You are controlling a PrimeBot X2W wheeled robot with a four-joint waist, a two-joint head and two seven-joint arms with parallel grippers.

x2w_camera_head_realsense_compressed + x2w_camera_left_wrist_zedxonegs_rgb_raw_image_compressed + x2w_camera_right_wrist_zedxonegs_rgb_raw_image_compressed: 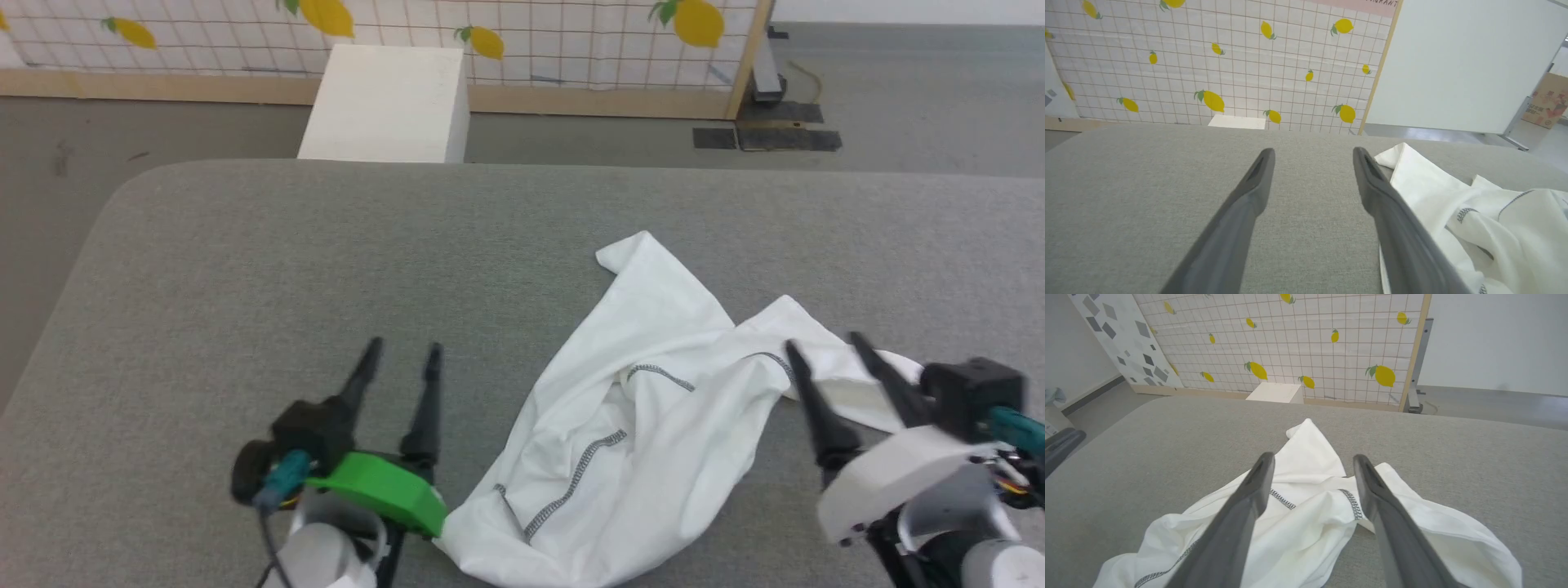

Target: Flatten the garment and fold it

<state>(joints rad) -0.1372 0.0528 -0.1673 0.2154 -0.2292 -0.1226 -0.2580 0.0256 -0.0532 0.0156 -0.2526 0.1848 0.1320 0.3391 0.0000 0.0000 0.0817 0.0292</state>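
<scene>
The garment [645,408], a thin white T-shirt with grey zigzag stitching, lies crumpled on the grey table [326,261], toward its near right part. My right gripper [824,345] hovers open above the garment's right edge, nothing between its fingers [1249,510]; in the right wrist view the garment [1306,522] spreads below them. My left gripper [402,349] stands open over bare table just left of the garment. In the left wrist view the garment [1494,220] lies to the right of the right finger [1384,200].
A rigid white box [388,102] stands on the floor beyond the table's far edge, before a lemon-patterned grid wall [571,41]. Dark mats [767,137] lie on the floor at the far right. The table's left half is bare cloth.
</scene>
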